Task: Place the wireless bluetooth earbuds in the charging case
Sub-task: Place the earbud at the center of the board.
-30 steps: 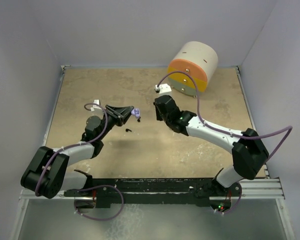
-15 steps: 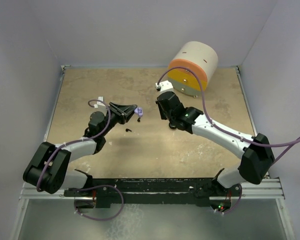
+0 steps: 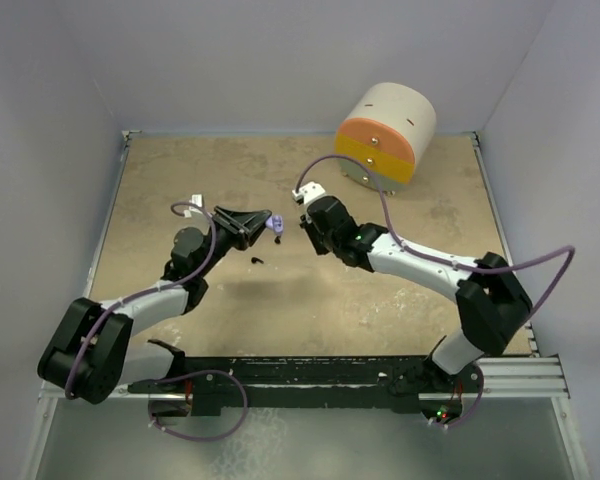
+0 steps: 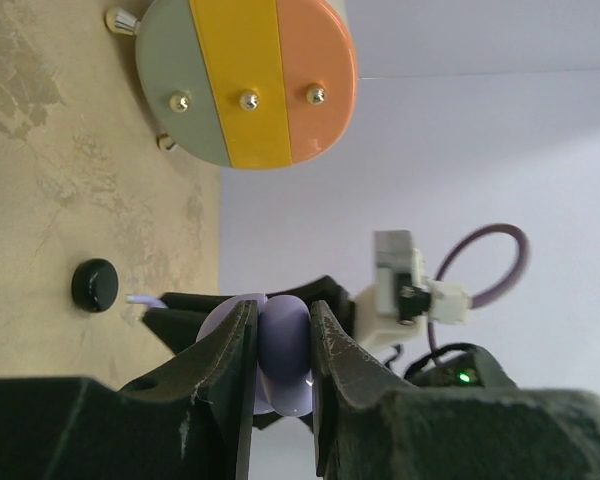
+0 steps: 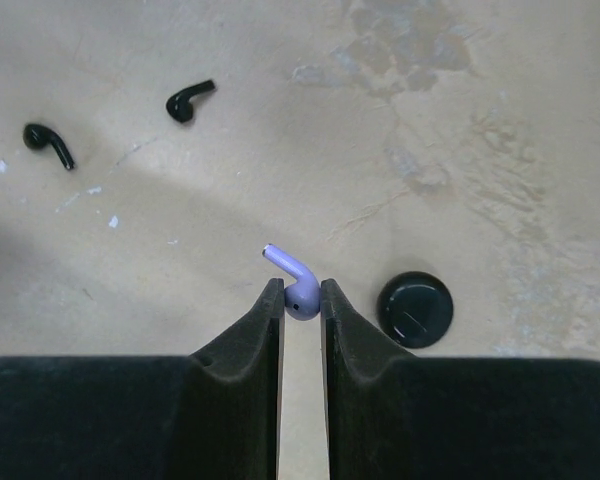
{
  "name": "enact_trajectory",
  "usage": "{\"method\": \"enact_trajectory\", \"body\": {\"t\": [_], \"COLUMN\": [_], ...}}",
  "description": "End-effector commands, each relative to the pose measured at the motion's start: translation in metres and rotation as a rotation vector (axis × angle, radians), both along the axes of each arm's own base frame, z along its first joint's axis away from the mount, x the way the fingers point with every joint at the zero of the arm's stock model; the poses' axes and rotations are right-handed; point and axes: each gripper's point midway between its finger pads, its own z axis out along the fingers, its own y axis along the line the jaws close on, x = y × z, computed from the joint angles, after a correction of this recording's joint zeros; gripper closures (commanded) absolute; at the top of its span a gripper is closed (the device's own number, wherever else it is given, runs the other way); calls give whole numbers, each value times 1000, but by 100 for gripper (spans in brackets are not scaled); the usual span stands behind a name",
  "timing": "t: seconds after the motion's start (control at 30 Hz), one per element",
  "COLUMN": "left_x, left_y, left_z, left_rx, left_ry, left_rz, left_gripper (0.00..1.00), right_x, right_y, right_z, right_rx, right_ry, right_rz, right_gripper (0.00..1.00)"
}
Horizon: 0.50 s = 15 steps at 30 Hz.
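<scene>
Lying near lavender earbud (image 5: 298, 290): black puck (image 5: 415, 309); black earbuds (image 5: 48, 143) well apart

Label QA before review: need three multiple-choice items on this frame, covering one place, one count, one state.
1. The black round plastic puck is: A) lying on the tan table B) clamped in a gripper C) stacked on another puck.
2. Black comma-shaped earbuds lying loose in the right wrist view: A) none B) two C) four.
3. The right gripper is: A) wide open B) shut, empty C) shut on the lavender comma-shaped earbud.
Key: 1A, it sits on bare tabletop; 2B, both lie upper left; 3C, its jaws pinch it.
</scene>
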Motion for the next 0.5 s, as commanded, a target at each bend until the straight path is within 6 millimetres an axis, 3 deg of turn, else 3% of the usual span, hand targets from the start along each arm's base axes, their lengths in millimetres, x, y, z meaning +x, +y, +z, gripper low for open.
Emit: {"method": "enact_trajectory", "body": {"t": [0.0, 0.07, 0.27, 0.47], "left_x": [-14, -18, -27, -36], "left_y": [1, 3, 16, 27], "left_z": [22, 25, 31, 27], "left_rx": [-22, -17, -14, -41], "left_ry": [-62, -67, -73, -59], "left_rz": [-24, -33, -10, 5], "left_gripper": [100, 100, 100, 100], "right_x": [2, -2, 1, 2], "right_y": [33, 50, 71, 75], "right_z": [-15, -17, -25, -65], "right_rx": [28, 63, 82, 35], "right_ry": [-23, -26, -25, 48], "right_rz": [185, 284, 372, 399], "right_gripper": [100, 100, 100, 100]}}
